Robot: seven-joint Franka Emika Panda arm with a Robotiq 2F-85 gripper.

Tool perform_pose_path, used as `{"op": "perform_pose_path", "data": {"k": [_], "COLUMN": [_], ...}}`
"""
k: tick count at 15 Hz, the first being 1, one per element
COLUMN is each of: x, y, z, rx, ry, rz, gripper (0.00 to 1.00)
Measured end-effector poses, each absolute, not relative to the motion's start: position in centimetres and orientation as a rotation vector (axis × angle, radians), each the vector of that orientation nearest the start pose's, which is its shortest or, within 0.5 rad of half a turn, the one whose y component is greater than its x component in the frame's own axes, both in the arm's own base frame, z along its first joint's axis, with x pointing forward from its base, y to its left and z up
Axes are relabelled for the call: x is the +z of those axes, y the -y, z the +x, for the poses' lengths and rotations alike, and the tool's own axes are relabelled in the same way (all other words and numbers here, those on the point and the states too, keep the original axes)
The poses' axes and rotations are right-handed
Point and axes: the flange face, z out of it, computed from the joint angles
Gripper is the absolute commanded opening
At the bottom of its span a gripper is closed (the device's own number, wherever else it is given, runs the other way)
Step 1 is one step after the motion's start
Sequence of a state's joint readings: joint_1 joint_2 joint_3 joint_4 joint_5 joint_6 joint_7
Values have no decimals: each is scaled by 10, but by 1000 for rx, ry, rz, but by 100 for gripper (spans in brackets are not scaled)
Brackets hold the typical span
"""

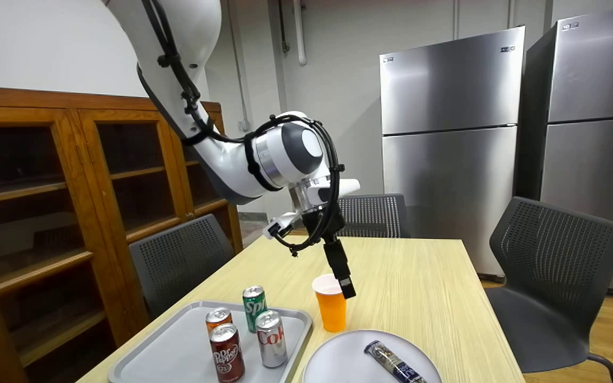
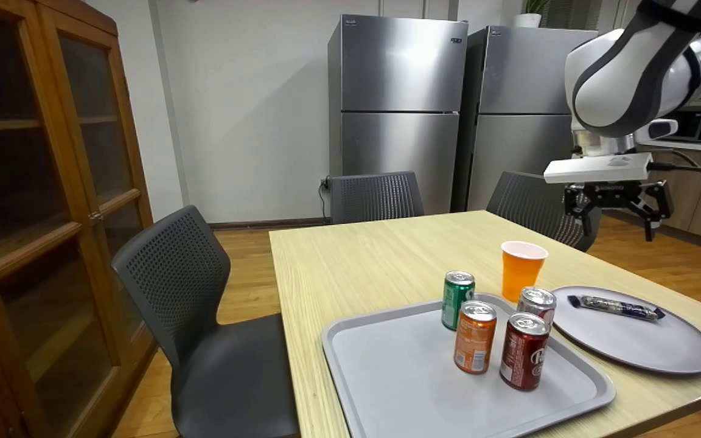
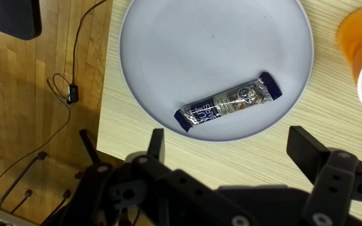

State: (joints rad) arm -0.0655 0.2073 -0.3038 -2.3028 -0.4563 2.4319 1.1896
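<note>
My black gripper (image 3: 226, 137) stands open, its two fingers (image 3: 156, 144) wide apart with nothing between them. In an exterior view the gripper (image 2: 619, 231) hangs above the table's right side. A wrapped nut bar (image 3: 228, 102) with dark blue ends lies on a round pale grey plate (image 3: 206, 40), below and beyond the fingertips in the wrist view. The orange cup (image 2: 522, 271), pink-white inside, stands upright just behind the plate. One fingertip overlaps the cup's rim in an exterior view (image 1: 331, 308), but the gripper appears apart from it.
A grey tray (image 2: 399, 365) holds several upright cans: green Sprite (image 2: 457, 299), orange (image 2: 475, 337), dark red Dr Pepper (image 2: 524, 351) and silver Diet Coke (image 1: 271, 339). Chairs (image 1: 546, 282) surround the wooden table (image 1: 402, 266). A wooden cabinet (image 1: 72, 213) and steel refrigerators (image 1: 450, 143) stand behind.
</note>
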Motion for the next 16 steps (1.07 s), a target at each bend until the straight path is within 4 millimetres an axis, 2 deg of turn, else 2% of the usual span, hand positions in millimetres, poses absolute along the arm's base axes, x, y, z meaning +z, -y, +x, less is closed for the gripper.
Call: {"op": "perform_pose_path", "data": {"k": [4,10,16], "x": [248,225,193], "y": [205,246,272], "z": [482,483,501], "rx": [-75,-38,-46], "ry": [-2068,-2246,-2358], "rz": [-2770,-2574,-2422], "gripper": [100,100,100]}}
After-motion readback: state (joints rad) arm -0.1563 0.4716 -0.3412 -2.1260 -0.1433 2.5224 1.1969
